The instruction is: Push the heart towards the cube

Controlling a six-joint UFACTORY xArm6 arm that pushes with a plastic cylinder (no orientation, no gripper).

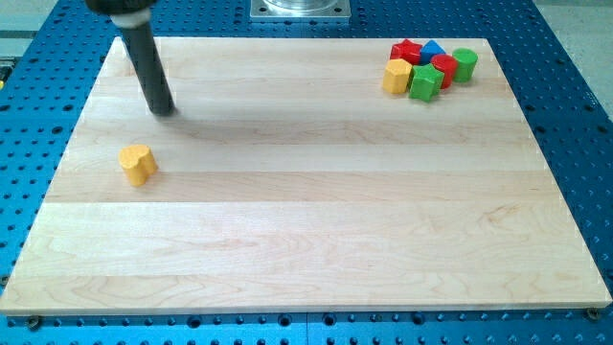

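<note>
A yellow heart block lies alone on the wooden board near the view's left. My tip rests on the board above the heart and slightly to its right, apart from it. A blue cube sits in a cluster at the view's top right, partly hidden behind other blocks.
The cluster also holds a red block, a yellow block, a green block, a red cylinder and a green cylinder. The wooden board lies on a blue perforated table. A metal base is at the view's top.
</note>
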